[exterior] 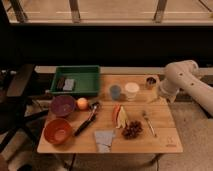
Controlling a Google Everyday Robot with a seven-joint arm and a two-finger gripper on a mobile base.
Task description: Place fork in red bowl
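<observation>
Silvery, the fork (149, 123) lies lower right on the desk (167, 141) just beside the grapes (132, 129), so bring your hand (164, 96), at right, spread or together I cannot tell, squarely across its thin handle before crossing to the red bowl (48, 133) at lower left.

The arm (194, 88) is smooth, rounded and off-white, its pale tool (163, 96) above the table's (165, 136) right edge.

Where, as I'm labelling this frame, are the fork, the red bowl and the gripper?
fork (148, 124): camera view, middle of its handle.
red bowl (48, 131): camera view, left rim.
gripper (162, 96): camera view, arm's lower end, at the table's (165, 142) right side.
</observation>
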